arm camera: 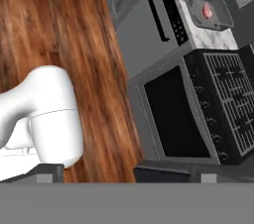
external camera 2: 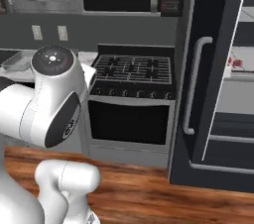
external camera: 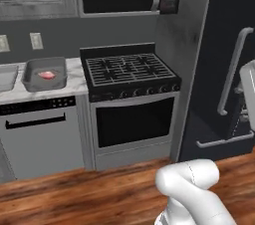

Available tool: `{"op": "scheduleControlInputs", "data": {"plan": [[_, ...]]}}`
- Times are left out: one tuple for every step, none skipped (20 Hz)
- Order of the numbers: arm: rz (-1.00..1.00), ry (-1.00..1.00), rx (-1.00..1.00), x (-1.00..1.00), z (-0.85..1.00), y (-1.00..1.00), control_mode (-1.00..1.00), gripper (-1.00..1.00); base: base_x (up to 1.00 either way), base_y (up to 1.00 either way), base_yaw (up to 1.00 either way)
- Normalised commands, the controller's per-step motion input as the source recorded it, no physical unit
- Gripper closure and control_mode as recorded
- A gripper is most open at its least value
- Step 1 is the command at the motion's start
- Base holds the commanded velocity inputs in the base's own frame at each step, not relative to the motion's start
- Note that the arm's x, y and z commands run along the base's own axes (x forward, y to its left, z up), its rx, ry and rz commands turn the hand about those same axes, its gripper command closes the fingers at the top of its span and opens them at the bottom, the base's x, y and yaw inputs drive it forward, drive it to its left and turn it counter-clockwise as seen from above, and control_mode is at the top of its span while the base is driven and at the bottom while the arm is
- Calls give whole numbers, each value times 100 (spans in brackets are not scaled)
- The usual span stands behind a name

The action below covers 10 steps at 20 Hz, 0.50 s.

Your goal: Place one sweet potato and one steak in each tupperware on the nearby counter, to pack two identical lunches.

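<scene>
A grey tupperware (external camera: 31, 82) stands on the white marble counter (external camera: 75, 75) left of the stove, with one red steak (external camera: 47, 74) lying in it. A second tupperware (external camera: 6, 77) is cut off by the left edge of the left base view. In the hand view the tupperware (arm camera: 222, 20) with its steak (arm camera: 207, 12) is far off at the top right. My gripper (arm camera: 126, 176) is open, empty and pointing forward and down towards the oven and counter. A small red piece, perhaps a steak (external camera 2: 235, 62), lies on a shelf in the fridge. The sweet potato is out of view.
A black stove (external camera: 128, 69) with an oven below stands between the counter and the fridge. The dark fridge door (external camera 2: 208, 69) stands open on the right. A dishwasher front (external camera: 40, 134) sits under the counter. The floor (external camera: 74, 194) is wood.
</scene>
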Motion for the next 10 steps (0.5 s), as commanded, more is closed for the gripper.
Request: {"op": "scheduleControlInputs", "data": {"plan": [[0, 0, 0, 0, 0, 0, 100, -100, -1, -100, 0], [0, 0, 0, 0, 0, 0, 100, -100, 0, -100, 0], [0, 0, 0, 0, 0, 0, 100, -100, 0, -100, 0], [0, 0, 0, 0, 0, 0, 100, -100, 0, -100, 0], [0, 0, 0, 0, 0, 0, 100, -100, 0, -100, 0], [0, 0, 0, 0, 0, 0, 100, -100, 0, -100, 0], [0, 0, 0, 0, 0, 0, 100, -100, 0, -100, 0], [0, 0, 0, 0, 0, 0, 100, -100, 0, -100, 0], [0, 0, 0, 0, 0, 0, 100, -100, 0, -100, 0], [0, 0, 0, 0, 0, 0, 100, -100, 0, -100, 0]]}}
